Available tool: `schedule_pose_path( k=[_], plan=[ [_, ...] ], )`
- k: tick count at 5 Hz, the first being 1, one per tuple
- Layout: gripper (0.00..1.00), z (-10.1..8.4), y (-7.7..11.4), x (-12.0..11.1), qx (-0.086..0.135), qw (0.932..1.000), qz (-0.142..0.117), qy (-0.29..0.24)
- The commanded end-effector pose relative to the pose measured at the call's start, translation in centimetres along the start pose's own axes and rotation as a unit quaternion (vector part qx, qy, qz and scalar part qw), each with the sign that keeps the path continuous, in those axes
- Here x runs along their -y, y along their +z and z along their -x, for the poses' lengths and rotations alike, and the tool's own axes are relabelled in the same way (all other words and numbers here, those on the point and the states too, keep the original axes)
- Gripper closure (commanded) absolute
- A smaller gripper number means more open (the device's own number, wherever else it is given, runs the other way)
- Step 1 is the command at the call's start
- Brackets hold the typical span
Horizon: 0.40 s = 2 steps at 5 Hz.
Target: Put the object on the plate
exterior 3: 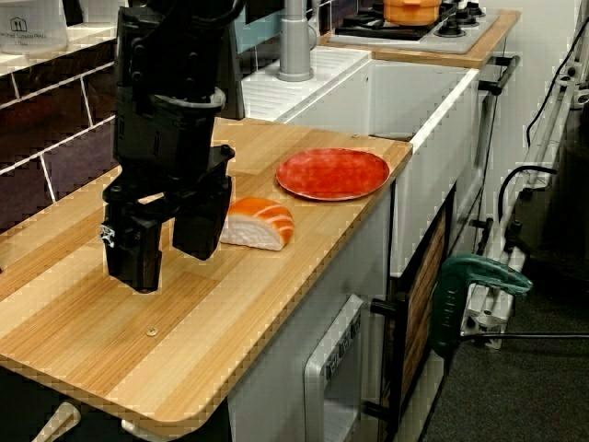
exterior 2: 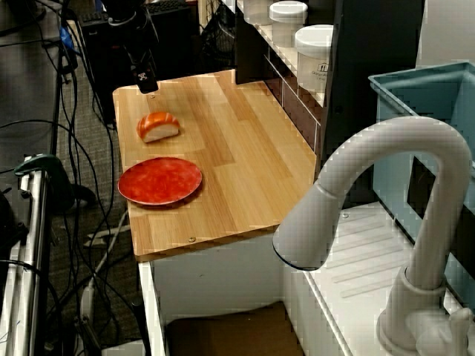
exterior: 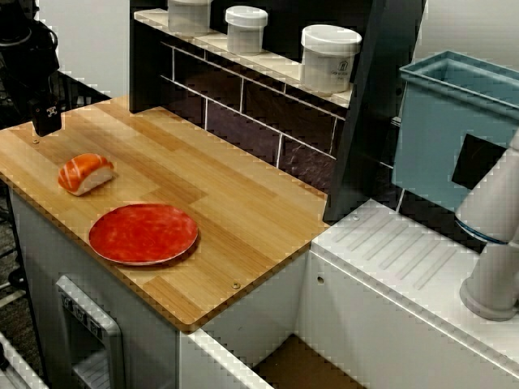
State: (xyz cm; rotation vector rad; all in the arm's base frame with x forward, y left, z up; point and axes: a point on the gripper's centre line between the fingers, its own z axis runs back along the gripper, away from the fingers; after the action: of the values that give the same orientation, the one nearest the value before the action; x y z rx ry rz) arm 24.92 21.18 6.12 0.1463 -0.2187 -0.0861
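Both fingers (exterior 3: pixel 133 253) of the black gripper (exterior 3: pixel 167 241) stood apart with a clear gap between them and held nothing; they pointed down and hung just over the wooden counter (exterior: pixel 235 194), though whether the tips touched the wood could not be told. Relative to the sushi (exterior: pixel 84 173), the gripper sat near it on the side away from the plate (exterior: pixel 143 233); in the side view one finger overlapped the piece's rice end, and contact could not be judged. The sushi lay flat on the wood, orange top up over its white rice base. The red-orange plate lay just beside the sushi, a narrow strip of bare wood between them, close to the counter's front edge. Behind the sushi, at the back of the counter, white jars (exterior: pixel 328 57) stood on a tiled ledge, and a grey faucet (exterior 2: pixel 386 200) rose well away past the plate's side.
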Motion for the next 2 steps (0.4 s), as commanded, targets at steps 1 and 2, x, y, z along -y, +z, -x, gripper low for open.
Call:
schedule_pose_path(
  k=[1, 2],
  plan=[
    [0.0, 0.0, 0.0, 0.0, 0.0, 1.0, 0.0, 0.0],
    [0.0, 0.7, 3.8, 1.7, 0.004, 0.9988, 0.016, -0.046]
  ],
)
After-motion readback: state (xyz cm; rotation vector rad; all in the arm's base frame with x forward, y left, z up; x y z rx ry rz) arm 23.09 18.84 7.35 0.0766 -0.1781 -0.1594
